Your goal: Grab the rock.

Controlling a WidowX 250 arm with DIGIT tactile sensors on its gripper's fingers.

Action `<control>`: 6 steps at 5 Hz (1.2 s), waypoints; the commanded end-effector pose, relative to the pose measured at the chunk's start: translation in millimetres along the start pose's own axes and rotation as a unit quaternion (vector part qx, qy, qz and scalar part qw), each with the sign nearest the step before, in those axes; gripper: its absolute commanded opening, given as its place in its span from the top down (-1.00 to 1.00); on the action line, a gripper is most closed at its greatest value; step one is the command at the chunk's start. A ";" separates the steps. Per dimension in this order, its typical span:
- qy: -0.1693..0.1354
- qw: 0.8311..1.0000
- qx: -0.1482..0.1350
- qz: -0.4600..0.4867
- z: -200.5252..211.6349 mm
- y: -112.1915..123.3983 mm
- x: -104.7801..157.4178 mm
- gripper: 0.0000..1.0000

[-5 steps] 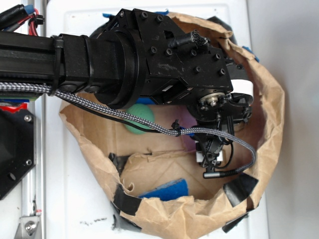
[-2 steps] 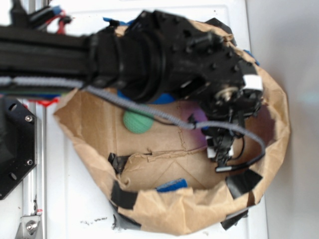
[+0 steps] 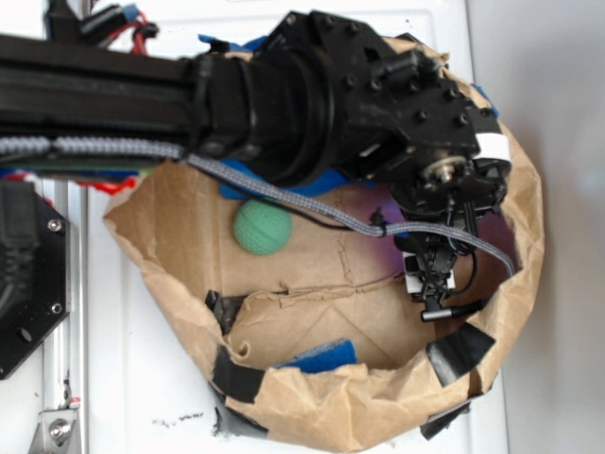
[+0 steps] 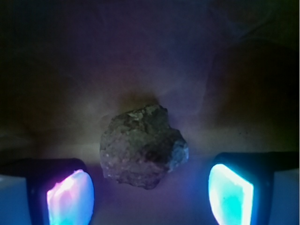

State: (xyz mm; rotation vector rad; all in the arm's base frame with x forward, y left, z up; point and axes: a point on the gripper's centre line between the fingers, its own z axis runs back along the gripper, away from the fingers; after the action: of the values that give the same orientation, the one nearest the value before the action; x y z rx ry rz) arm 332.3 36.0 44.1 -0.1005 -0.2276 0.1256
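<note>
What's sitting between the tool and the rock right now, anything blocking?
Nothing visible. In the wrist view the rock lies bare on the paper, centred ahead of the open tool, with clear gaps to both fingers. The green ball sits well off to the side.

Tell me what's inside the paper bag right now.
Visible: green ball, blue pieces. The arm hides the rock in the exterior view; the wrist shows it between the open gripper pads.

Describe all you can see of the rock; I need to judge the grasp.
The rock shows only in the wrist view: a rough, irregular, dark brown lump with lighter flecks, looking like stone. It lies on the brown paper under dim purplish light. It sits centred between the two glowing pads of the gripper, with a gap on each side; nothing else touches it. In the exterior view the arm hides it.
</note>
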 end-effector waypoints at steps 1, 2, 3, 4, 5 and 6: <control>-0.045 0.999 -0.005 0.011 14.3 -3.5 20.8 -1.00; -0.063 0.998 -0.027 0.004 16.0 -5.5 19.5 -1.00; -0.095 0.995 -0.025 0.006 19.8 -5.1 19.9 -1.00; -0.091 0.996 -0.019 0.009 16.8 -5.3 20.2 -1.00; -0.085 0.996 -0.014 0.011 14.0 -4.1 21.0 -1.00; -0.075 0.997 -0.010 0.018 10.3 -1.4 22.0 -1.00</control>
State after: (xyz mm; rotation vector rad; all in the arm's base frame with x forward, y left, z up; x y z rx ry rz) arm 342.4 35.4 42.6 -0.1234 -0.3276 0.1622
